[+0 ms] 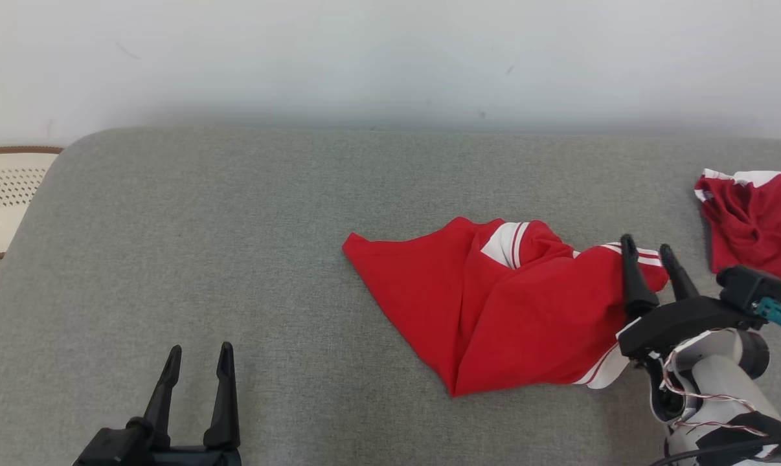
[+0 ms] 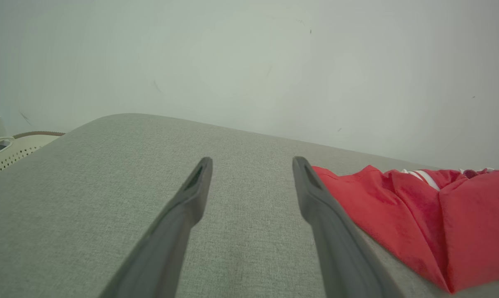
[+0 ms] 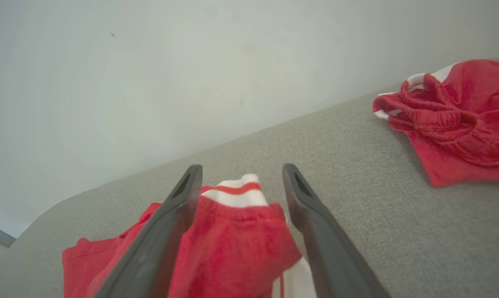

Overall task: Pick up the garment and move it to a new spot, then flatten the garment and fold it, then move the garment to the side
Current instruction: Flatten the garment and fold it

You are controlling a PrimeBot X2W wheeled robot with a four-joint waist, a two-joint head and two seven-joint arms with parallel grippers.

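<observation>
Closest is the left gripper, low over the front edge of the grey cushion, near its left corner. Its two dark fingers are wide apart and there is nothing between them. The cushion is soft grey cloth with a rounded back left corner, and it runs right up to a plain white wall with a few small dark marks. Past the left edge sits a cream basket with little holes and a brown rim. The red shirt with white stripes lies crumpled on the cushion, right of the middle and closer to the front edge than the back. The right gripper is at the right end of the shirt. Its fingers are apart, and a red fold with a white striped cuff sits loose between them, not pinched. Another bunched red cloth lies at the right edge, apart from the shirt.
</observation>
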